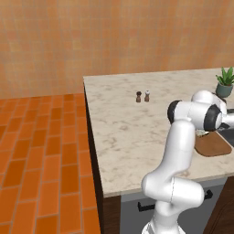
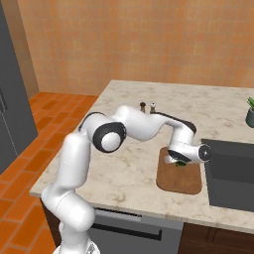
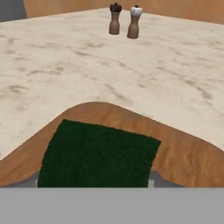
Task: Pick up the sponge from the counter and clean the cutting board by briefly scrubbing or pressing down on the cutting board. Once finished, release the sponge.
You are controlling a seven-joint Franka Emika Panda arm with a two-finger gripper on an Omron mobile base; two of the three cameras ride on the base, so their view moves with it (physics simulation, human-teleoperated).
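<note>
A simulated kitchen is shown, tiled in orange on wall and floor, with the counter (image 2: 124, 168) running pale and marbled across the middle of things. And right at the gripper (image 2: 179, 162) the action sits: the sponge (image 3: 98, 155) is clamped between the closed jaws, its dark green face spread directly ahead of the hand in the hand view and a sliver of green peeking out beneath the wrist in the right base view. Directly below the gripper, the cutting board (image 2: 181, 181) is laid flat on the counter, its rounded reddish-brown corner curving round the far side of the sponge (whether the sponge is pressed onto the wood or held a touch above cannot be told). The hand is pitched low over the board, judged to be so that the sponge's broad face can be brought to bear on the wood; the scrubbing step seems to be in hand, with the release not yet made. Just to the gripper's right a dark sink basin (image 2: 233, 171) is sunk into the counter. Farther ahead of the gripper, well apart from the board, two small shakers (image 3: 124, 20) are stood side by side, one brown, one white-topped. Farthest off, a potted plant (image 1: 225, 82) is parked behind the sink.
</note>
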